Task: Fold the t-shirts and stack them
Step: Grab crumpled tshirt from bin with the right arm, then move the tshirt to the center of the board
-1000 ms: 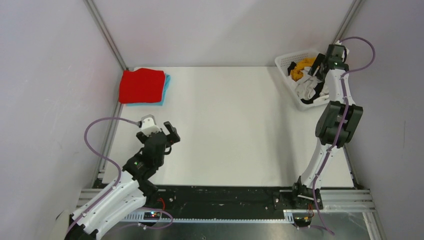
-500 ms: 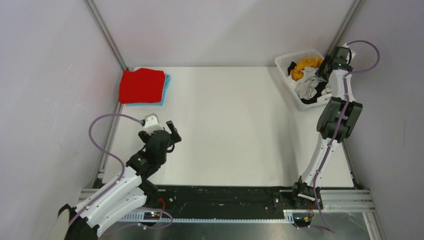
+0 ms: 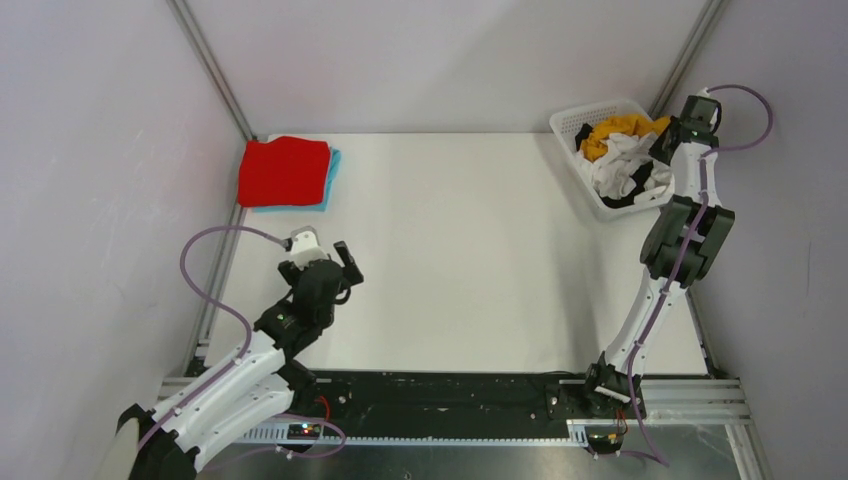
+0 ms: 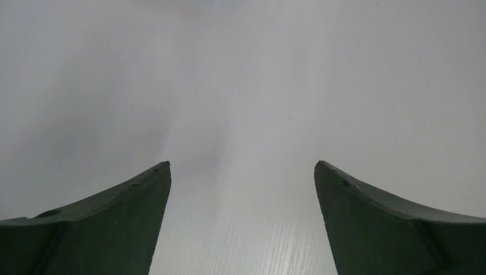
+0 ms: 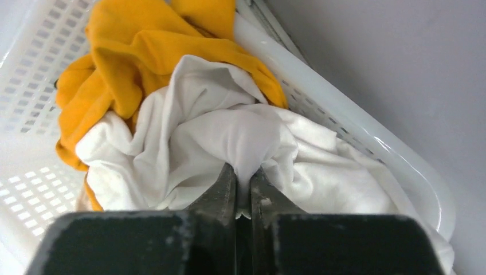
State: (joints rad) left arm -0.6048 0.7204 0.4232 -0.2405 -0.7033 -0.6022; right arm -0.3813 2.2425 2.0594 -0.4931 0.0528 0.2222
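A folded red t-shirt [image 3: 284, 171] lies on a folded light blue t-shirt [image 3: 333, 170] at the table's far left. In the white basket [image 3: 572, 122] at the far right lie a crumpled mustard yellow t-shirt [image 3: 615, 128], a white t-shirt [image 3: 618, 163] and a bit of black t-shirt [image 3: 633, 200]. My right gripper [image 5: 243, 172] is shut on a fold of the white t-shirt [image 5: 240, 134], with the yellow t-shirt [image 5: 137, 51] behind it. My left gripper [image 3: 320, 250] hovers open over bare table at the near left, its fingers [image 4: 114, 223] wide apart with nothing between them.
The basket's slotted wall [image 5: 34, 63] and rim [image 5: 367, 137] surround the right gripper, close to the grey side wall [image 5: 401, 51]. Metal frame posts [image 3: 215, 75] rise at the back corners. A black rail [image 3: 450, 395] runs along the near edge.
My right gripper has dropped to the right side of the basket and closed on the white t-shirt. The left arm shifted only slightly.
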